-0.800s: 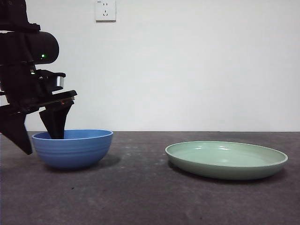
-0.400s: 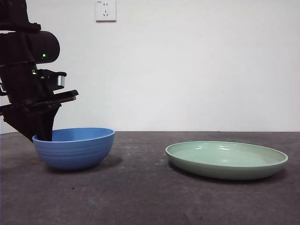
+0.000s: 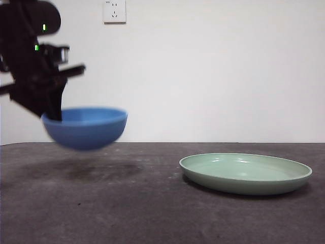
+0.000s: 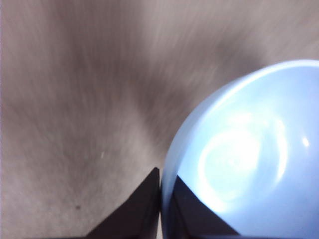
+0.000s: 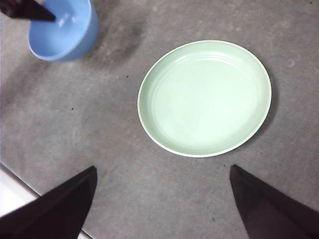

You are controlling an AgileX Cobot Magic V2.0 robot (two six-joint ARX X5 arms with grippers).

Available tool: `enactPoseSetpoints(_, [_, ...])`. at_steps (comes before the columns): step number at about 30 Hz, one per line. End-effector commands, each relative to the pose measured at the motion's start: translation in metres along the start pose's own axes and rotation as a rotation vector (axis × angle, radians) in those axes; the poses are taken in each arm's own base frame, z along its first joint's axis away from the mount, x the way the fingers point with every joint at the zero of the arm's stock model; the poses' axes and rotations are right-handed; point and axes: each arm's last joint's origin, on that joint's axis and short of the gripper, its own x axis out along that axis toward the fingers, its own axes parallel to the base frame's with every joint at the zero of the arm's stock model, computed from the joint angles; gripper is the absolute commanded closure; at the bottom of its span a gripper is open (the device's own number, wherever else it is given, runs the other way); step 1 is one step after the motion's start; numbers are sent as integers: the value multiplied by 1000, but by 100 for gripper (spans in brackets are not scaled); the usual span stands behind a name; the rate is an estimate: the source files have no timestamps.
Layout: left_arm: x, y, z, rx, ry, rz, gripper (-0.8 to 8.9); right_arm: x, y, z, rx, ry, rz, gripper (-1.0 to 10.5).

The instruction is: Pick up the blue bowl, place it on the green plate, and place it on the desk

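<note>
The blue bowl (image 3: 85, 127) hangs in the air above the desk (image 3: 152, 203) at the left, level and slightly blurred. My left gripper (image 3: 51, 109) is shut on the blue bowl's left rim, one jaw inside and one outside, as the left wrist view shows at the blue bowl (image 4: 244, 154) and left gripper (image 4: 160, 199). The green plate (image 3: 245, 173) lies empty on the desk at the right. My right gripper (image 5: 162, 199) is open, high above the green plate (image 5: 204, 97), and from there the blue bowl (image 5: 62, 27) shows far off.
A white wall with a socket (image 3: 114, 11) stands behind the desk. The desk's edge (image 5: 20, 184) shows near the right gripper's jaw. Bare desk lies between the bowl's shadow (image 3: 86, 170) and the plate.
The left gripper closed on the bowl's rim and lifted the bowl off the desk, up and slightly right. The plate has not moved.
</note>
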Motion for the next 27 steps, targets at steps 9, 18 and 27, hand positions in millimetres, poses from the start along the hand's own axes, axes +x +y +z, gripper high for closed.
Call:
enactPoseSetpoints(9, [-51,-65,26,101,-153,-147,804,-4,2,5,19,-30,-7,521])
enactPoseSetpoints(18, [-32,-123,24,173,-190,-264,803,-14,8,0,24,-78,-25,520])
enactPoseSetpoints(27, [26,-167,27,201,-85,-296,803,-27,16,-9,30,-130,-25,521])
